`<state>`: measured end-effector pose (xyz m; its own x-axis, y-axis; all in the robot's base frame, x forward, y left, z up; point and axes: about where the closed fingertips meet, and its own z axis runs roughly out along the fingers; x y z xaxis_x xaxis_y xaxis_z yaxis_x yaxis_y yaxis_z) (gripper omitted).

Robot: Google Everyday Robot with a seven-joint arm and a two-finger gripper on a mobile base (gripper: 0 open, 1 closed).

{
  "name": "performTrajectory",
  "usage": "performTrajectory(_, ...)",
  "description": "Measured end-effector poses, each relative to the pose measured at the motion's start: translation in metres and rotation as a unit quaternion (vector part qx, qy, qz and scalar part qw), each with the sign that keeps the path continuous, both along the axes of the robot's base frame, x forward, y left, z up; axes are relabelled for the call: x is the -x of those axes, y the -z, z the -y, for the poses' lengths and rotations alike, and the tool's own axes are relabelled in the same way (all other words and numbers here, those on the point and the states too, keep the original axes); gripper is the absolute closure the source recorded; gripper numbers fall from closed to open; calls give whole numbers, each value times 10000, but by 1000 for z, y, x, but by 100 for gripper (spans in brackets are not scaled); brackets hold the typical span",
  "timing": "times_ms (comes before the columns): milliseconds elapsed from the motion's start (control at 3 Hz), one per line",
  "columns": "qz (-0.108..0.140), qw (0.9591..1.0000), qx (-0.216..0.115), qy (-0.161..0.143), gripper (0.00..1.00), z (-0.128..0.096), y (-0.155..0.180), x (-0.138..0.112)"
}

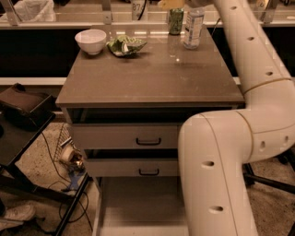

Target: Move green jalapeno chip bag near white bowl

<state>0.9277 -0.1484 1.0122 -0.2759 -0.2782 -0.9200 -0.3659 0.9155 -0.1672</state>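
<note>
The green jalapeno chip bag point(125, 45) lies crumpled on the far left part of the table, just to the right of the white bowl point(91, 40), close beside it with a small gap. My gripper point(171, 3) is raised at the top edge of the camera view, above the green can, up and to the right of the bag and apart from it. Most of the gripper is cut off by the edge. Nothing from the task shows in it.
A green drink can point(175, 20) and a clear water bottle point(193, 22) stand at the table's far edge, right of the bag. My white arm point(258, 106) fills the right side. The wooden table point(152, 78) has two drawers below. A black stand point(23, 110) is at left.
</note>
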Motion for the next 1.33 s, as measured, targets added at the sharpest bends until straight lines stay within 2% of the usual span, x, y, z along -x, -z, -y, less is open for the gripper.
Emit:
performTrajectory(333, 449, 9946, -518, 773, 0, 80, -38, 11)
performTrajectory(667, 1220, 9770, -1070, 1387, 0, 159, -119, 63)
performTrajectory(1000, 2142, 9477, -1473, 1849, 0, 232, -209, 156)
performTrajectory(1333, 3065, 9183, -1367, 2101, 0, 274, -288, 262)
